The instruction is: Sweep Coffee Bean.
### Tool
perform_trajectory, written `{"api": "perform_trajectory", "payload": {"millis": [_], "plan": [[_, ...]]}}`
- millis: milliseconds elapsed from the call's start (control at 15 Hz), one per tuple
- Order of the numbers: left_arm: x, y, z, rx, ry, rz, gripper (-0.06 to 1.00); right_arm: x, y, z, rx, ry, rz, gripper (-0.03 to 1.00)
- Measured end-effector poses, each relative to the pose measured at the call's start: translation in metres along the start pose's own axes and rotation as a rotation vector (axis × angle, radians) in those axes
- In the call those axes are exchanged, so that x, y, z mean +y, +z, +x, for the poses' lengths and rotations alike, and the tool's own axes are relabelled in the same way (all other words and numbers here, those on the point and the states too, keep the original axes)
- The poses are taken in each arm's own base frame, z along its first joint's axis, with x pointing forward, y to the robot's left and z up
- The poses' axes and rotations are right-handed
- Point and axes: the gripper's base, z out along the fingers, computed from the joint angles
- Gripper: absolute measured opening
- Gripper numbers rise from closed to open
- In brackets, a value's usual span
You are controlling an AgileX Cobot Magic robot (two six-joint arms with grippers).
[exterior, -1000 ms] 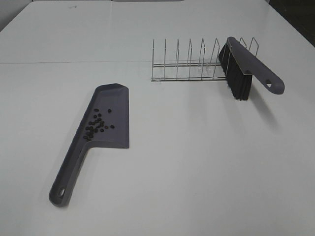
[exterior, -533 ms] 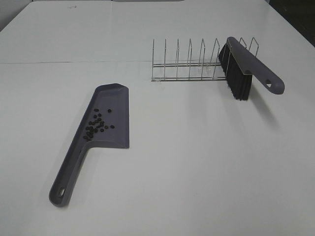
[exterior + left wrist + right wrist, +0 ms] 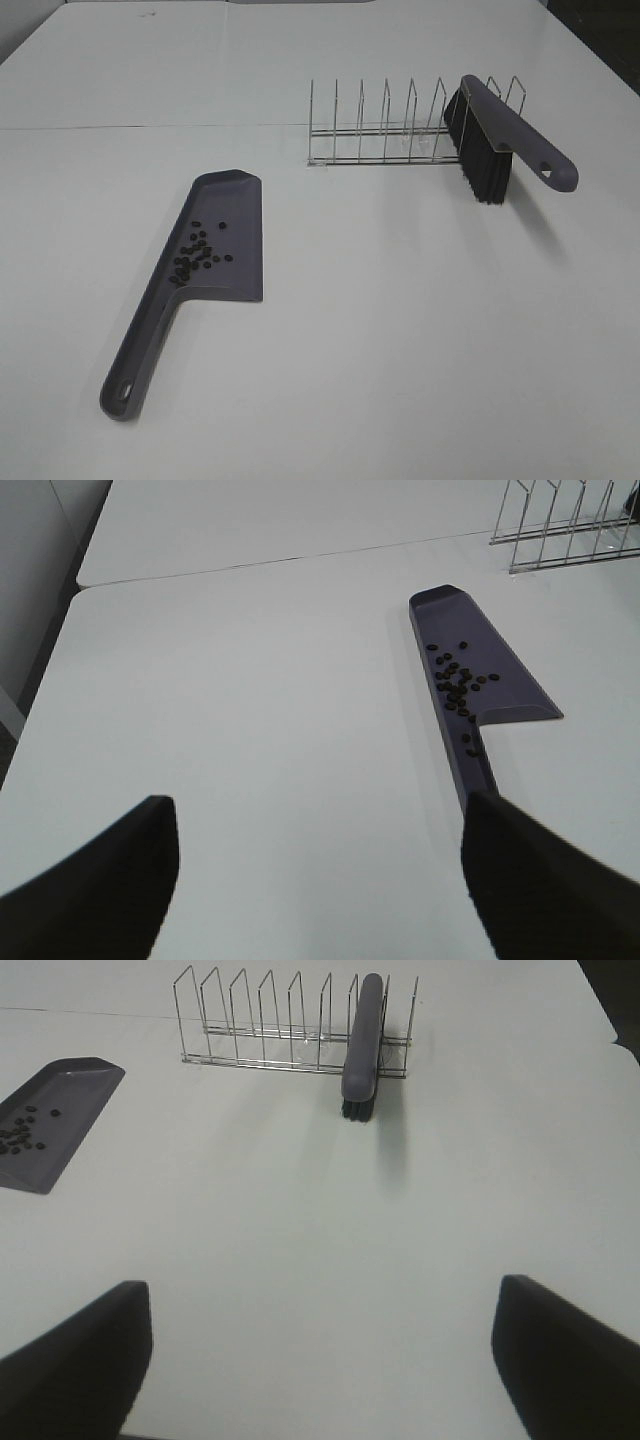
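The coffee beans (image 3: 195,255) lie in a loose cluster on the blade of a grey dustpan (image 3: 240,210) that lies flat on the white table, left of centre, with its handle toward the front. Neither gripper shows in the exterior view. In the left wrist view my left gripper (image 3: 320,810) is open and empty, some way short of the dustpan (image 3: 515,695) and its beans (image 3: 458,685). In the right wrist view my right gripper (image 3: 322,1295) is open and empty over bare table, with the dustpan (image 3: 65,1090) and beans (image 3: 20,1138) far off to one side.
A grey hand brush (image 3: 510,130) with black bristles rests in the right end of a wire rack (image 3: 380,130) at the back right; both show in the right wrist view, brush (image 3: 362,1040) and rack (image 3: 260,1020). A seam (image 3: 150,126) crosses the table's back.
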Motion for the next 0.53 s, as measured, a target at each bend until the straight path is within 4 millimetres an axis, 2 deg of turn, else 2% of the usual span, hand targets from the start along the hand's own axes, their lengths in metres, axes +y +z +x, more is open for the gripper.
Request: {"api": "perform_trajectory", "payload": {"millis": [533], "plan": [[0.0,0.0,0.0,0.0,0.0,0.0,0.71,0.0,0.0,0.0,0.0,0.0,0.0,0.79]]}}
